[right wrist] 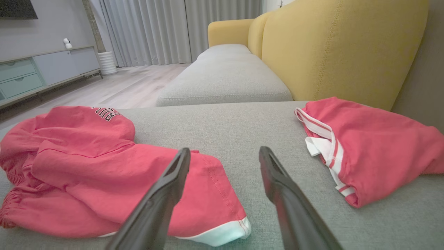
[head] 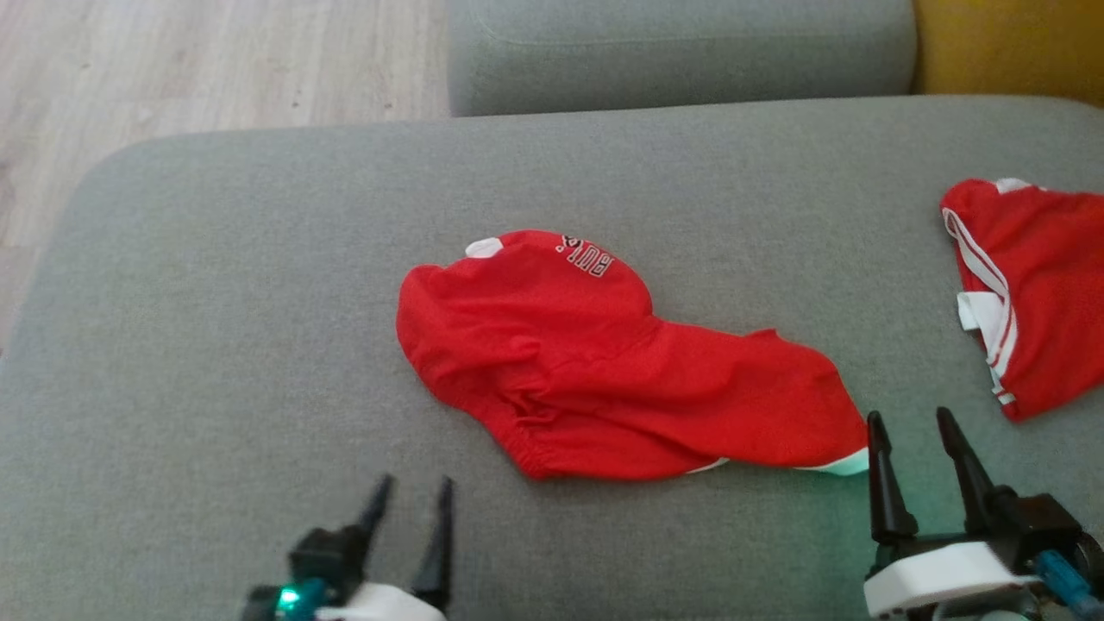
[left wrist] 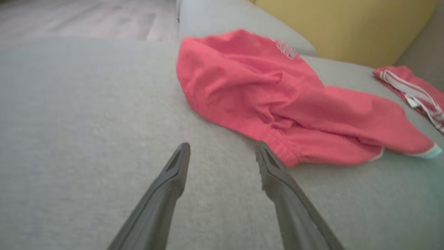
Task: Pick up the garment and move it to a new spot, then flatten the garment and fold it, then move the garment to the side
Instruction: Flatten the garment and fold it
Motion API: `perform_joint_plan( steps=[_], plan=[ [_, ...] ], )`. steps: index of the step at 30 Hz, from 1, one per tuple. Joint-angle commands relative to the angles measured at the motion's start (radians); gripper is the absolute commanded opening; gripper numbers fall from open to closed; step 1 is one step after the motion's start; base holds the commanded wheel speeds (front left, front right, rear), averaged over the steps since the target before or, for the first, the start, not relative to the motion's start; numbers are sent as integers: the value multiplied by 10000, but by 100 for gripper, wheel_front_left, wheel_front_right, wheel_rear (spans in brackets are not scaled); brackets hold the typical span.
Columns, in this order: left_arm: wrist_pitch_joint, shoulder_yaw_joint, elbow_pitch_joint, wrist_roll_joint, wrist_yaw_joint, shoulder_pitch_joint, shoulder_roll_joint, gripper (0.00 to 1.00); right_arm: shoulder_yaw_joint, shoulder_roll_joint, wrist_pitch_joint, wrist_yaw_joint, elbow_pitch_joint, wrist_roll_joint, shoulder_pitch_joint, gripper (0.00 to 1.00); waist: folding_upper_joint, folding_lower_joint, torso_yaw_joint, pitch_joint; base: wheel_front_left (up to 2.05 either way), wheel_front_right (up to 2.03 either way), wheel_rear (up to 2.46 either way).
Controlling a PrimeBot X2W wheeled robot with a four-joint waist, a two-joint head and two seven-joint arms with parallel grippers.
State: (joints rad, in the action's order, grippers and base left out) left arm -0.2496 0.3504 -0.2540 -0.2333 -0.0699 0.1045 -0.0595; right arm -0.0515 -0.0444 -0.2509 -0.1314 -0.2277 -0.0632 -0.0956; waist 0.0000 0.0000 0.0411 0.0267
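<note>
- Where the grey sofa cushion (head: 216, 285) spreads before the robot, we find the red garment (head: 595, 362) near its middle: crumpled, elastic waistband bunched at the near edge, white lettering on the far side, white trim at its right end.
- A second red garment (head: 1035, 293), white-striped, lies well apart to the right.
- The right gripper (head: 908, 415), fingers spread and empty, stands just beside the white-trimmed end.
- The left gripper (head: 416, 481), likewise spread and empty, sits near the waistband, to its left.
</note>
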Motion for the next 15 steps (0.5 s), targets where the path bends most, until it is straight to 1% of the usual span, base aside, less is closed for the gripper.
perform_joint_plan(
  steps=[1, 4, 5, 9, 12, 15],
  plan=[
    [-122, 37, -104, -243, 172, -703, 84, 100, 299, -58, -109, 7, 327, -14, 323, 100, 0, 0, -147, 136, 0, 0, 0],
    [-67, 865, -1001, -835, 467, -1238, 88, 100, 351, -58, -109, 7, 347, 0, 445, 100, 0, 0, -354, 339, 0, 0, 0],
    [-67, 865, -1001, -835, 467, -1238, 88, 100, 351, -58, -109, 7, 347, 0, 445, 100, 0, 0, -354, 339, 0, 0, 0],
    [-19, 1772, -2012, -1533, 616, -2033, 90, 100, 371, -58, -109, 7, 355, 3, 571, 100, 0, 0, -610, 585, 0, 0, 0],
    [-2, 2299, -2605, -2049, 564, -2608, 91, 100, 374, -58, -109, 7, 364, 20, 659, 100, 0, 0, -785, 753, 0, 0, 0],
    [9, 2631, -3196, -2545, 331, -3036, 91, 100, 379, -58, -109, 7, 370, 35, 720, 100, 0, 0, -945, 879, 0, 0, 0]
  ],
)
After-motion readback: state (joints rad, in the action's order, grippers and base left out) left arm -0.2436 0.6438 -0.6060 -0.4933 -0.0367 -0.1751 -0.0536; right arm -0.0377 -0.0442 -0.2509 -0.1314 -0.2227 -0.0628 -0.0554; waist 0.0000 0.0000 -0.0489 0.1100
